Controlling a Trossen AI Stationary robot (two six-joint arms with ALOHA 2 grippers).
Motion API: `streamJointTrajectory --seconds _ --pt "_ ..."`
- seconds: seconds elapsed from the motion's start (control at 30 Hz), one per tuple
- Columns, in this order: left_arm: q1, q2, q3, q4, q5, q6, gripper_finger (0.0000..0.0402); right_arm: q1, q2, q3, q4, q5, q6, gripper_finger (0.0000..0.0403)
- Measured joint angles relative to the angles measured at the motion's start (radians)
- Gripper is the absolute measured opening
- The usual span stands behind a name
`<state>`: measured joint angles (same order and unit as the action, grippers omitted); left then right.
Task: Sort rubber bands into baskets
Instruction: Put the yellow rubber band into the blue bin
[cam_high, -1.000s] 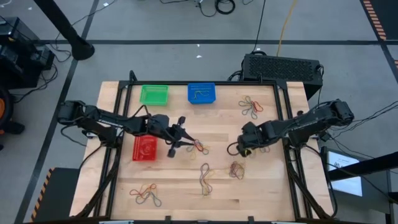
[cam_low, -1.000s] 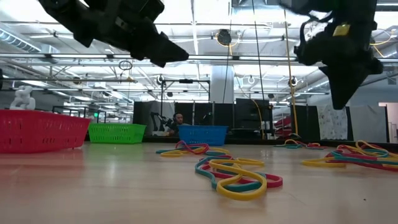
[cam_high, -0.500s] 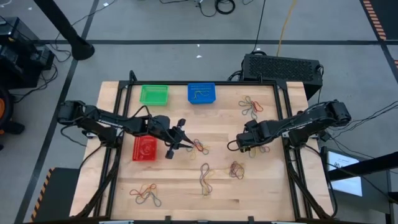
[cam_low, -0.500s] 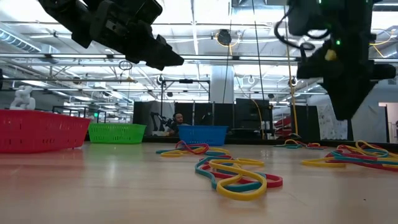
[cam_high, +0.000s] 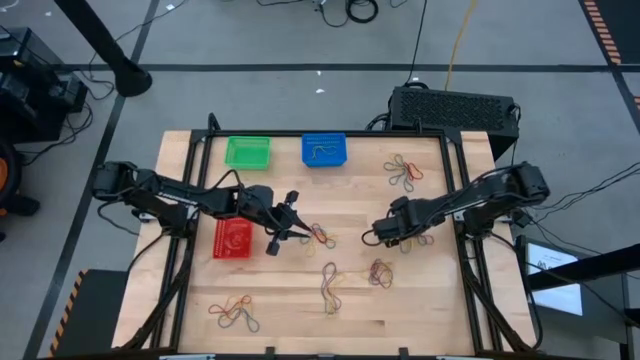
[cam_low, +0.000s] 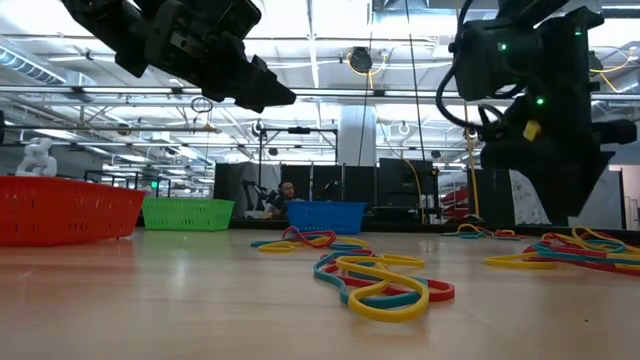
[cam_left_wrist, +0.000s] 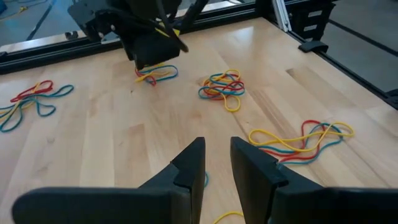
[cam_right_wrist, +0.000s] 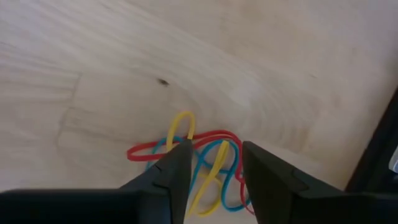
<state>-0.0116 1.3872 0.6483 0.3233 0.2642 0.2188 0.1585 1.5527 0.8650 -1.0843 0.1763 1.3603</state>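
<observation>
The wooden counter (cam_high: 420, 300) is carrying three baskets: green (cam_high: 247, 152) at 11 o'clock, blue (cam_high: 324, 149) at 12, red (cam_high: 233, 239) at 9. Rubber bands (cam_high: 331, 283) are lying in loose clumps across the middle and toward 2 and 7 o'clock. The right hand (cam_high: 378, 236) is hovering with fingers spread over a small clump (cam_right_wrist: 205, 168). The left hand (cam_high: 290, 232) is hanging beside the red basket, fingers narrowly parted, pinching nothing.
</observation>
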Motion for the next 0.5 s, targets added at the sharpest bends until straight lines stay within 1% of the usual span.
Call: streamJointTrajectory --seconds 0.3,0.5 --pt "0.0 0.0 0.0 -0.001 0.0 0.0 0.0083 0.0 0.034 -0.026 0.011 -0.053 0.042 0.0116" --pt "0.0 0.0 0.0 -0.002 0.0 0.0 0.0083 0.0 0.032 -0.04 0.026 -0.049 0.058 0.0094"
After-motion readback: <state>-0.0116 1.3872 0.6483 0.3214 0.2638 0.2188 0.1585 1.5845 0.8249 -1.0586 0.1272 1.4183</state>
